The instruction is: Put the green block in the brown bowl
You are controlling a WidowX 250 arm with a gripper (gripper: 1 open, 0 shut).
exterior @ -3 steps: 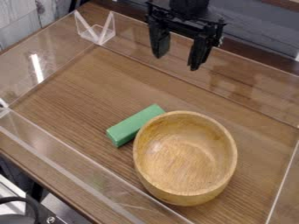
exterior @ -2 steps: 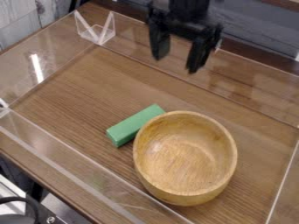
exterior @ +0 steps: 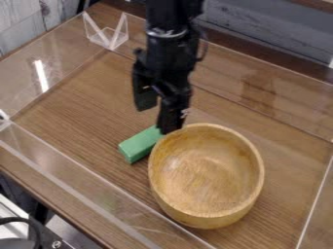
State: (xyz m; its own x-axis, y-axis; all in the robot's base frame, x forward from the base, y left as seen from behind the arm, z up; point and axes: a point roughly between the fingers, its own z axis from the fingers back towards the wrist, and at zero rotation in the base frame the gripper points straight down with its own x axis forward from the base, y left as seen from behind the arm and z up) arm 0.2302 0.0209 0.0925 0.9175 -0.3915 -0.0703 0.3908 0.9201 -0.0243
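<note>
The green block (exterior: 140, 143) lies flat on the wooden table, its right end close against the rim of the brown bowl (exterior: 205, 175). The bowl is round, light wood, and nothing lies inside it. My black gripper (exterior: 154, 105) hangs open just above and behind the block, fingers (exterior: 170, 115) pointing down, with nothing between them. The nearer finger partly covers the block's far end.
Clear plastic walls (exterior: 53, 165) ring the wooden table on the left and front. A folded clear plastic piece (exterior: 104, 31) stands at the back left corner. A dark wall runs along the back.
The gripper has come down and forward-left from the back of the table to just above the green block. It stayed open. Block and bowl have not moved.
</note>
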